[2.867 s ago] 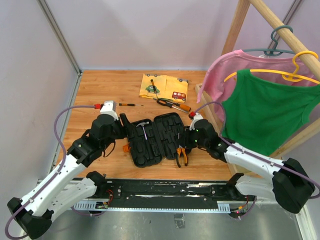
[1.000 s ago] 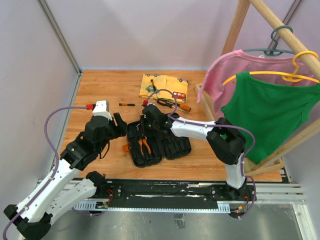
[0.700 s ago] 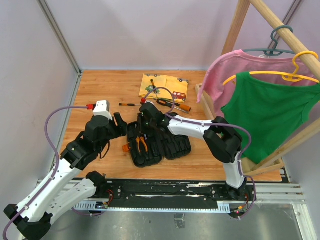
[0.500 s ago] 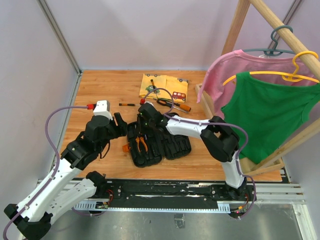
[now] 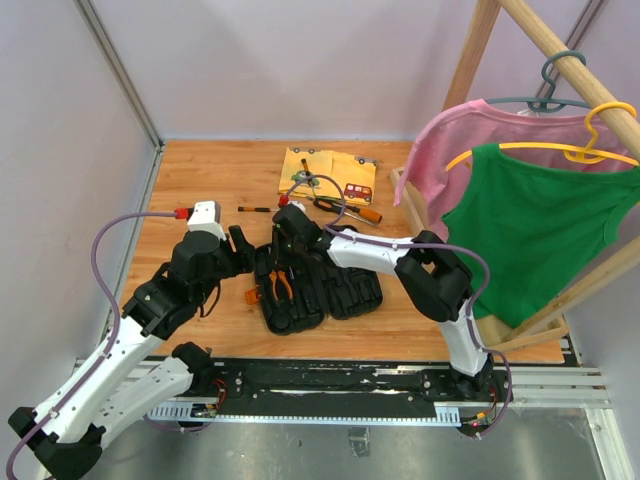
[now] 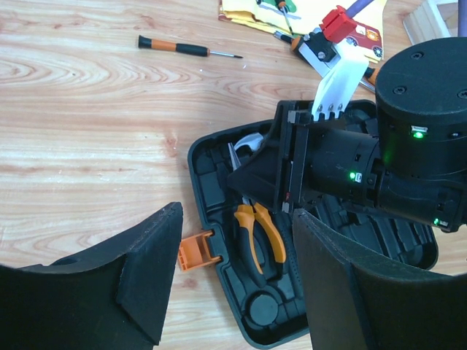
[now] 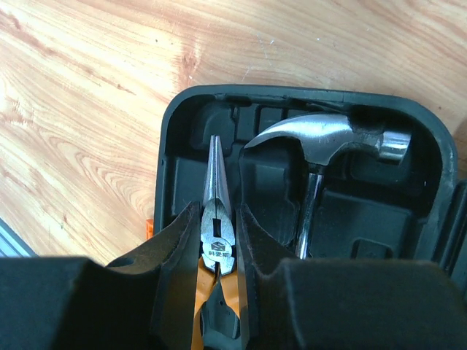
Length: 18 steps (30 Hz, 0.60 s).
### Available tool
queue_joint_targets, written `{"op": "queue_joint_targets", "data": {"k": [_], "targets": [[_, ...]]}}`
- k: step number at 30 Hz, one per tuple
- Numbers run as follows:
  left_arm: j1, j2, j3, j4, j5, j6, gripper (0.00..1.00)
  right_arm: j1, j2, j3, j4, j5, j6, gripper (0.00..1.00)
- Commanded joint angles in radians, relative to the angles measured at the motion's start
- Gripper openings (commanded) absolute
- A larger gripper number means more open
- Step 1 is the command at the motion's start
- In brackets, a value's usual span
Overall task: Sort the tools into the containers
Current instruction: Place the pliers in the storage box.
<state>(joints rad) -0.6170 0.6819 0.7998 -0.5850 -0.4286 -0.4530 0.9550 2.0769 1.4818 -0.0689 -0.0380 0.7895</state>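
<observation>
Nearest the arm bases, the left gripper (image 6: 237, 211) hovered with its jaws spread wide and nothing between them, just off the left side of the black tool case (image 5: 350, 292). The case lay open flat on the wooden tabletop (image 5: 190, 170), both halves facing up. Its small orange latch (image 6: 195, 251) stuck out from the left half toward that gripper.

In the left half, the orange-handled pliers (image 6: 259, 240) sat in a moulded slot, handles toward the bases and nose pointing away. The right arm stretched across the case from the right. The right gripper (image 7: 217, 244) was narrowed onto the pliers at their pivot, one finger pressed against each side. Just right of the pliers, in the same half, lay the steel claw hammer (image 7: 321, 138). Its head was at the far end and its handle ran back under the gripper.

Beyond the case, apart from it, a thin screwdriver (image 5: 258, 209) lay alone on the bare wood. Farther back lay the yellow cloth printed with cars (image 5: 325, 170), with a dark screwdriver (image 5: 306, 172) on it. Orange-and-black-handled screwdrivers (image 5: 352, 210) lay at its near right edge, partly hidden by the right arm's cable, so their number was unclear.

At the far right stood a wooden clothes rack (image 5: 470, 60), with a pink top (image 5: 440, 150) and a green top (image 5: 540, 220) hanging on it.
</observation>
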Motion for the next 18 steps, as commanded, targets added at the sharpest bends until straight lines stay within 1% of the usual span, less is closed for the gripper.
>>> {"op": "queue_joint_targets", "data": {"k": [1, 8, 14, 18], "targets": [[-0.004, -0.002, -0.007, 0.028, 0.0, 0.005, 0.66, 0.019, 0.023, 0.051, 0.001, 0.024, 0.01, 0.01], [-0.004, 0.004, -0.007, 0.028, 0.001, 0.006, 0.66, 0.019, 0.036, 0.066, -0.002, 0.024, 0.004, 0.04], [-0.004, 0.012, -0.007, 0.027, 0.001, 0.007, 0.66, 0.021, 0.027, 0.042, 0.013, 0.012, 0.003, 0.21], [-0.004, 0.017, -0.007, 0.028, 0.003, 0.006, 0.66, 0.02, 0.008, 0.03, 0.017, 0.014, -0.006, 0.28]]}}
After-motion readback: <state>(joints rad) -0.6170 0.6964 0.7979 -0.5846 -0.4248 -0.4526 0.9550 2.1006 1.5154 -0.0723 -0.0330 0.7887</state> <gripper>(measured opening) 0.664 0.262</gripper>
